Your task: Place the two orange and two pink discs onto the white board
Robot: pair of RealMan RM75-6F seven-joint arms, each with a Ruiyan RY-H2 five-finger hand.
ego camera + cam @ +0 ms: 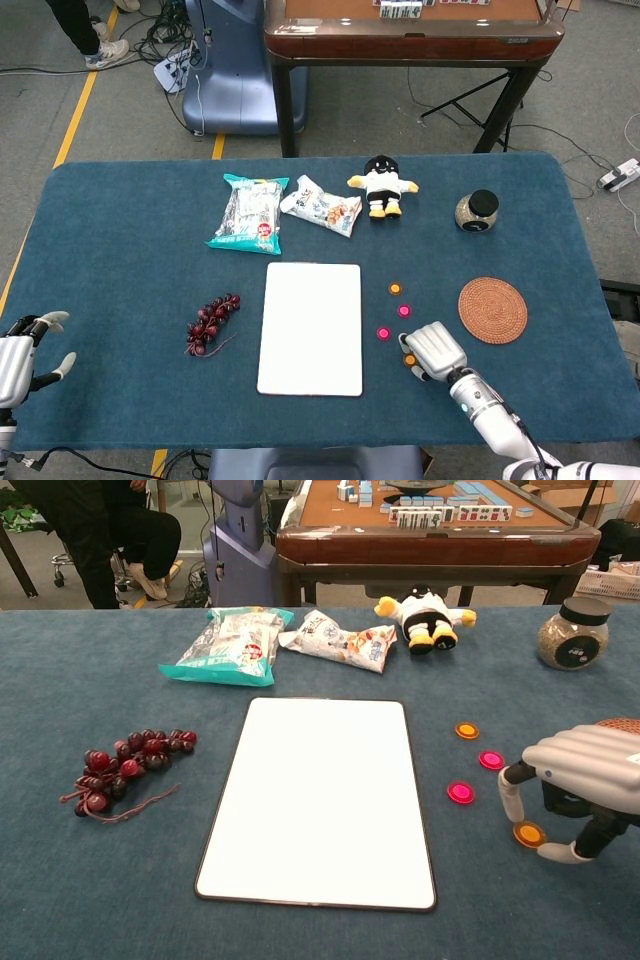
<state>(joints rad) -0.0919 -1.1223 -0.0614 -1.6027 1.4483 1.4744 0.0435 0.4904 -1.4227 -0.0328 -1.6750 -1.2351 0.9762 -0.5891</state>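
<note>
The white board (318, 795) lay flat on the blue surface (100, 880), long side running away from the robot, with nothing on it. To its right lay four small round discs, all flat on the cloth: the far orange disc (467, 730), then two pink discs (491, 760) (460, 793) nearer, and the near orange disc (529, 834) between the right hand's (580, 785) thumb and fingertip.
</note>
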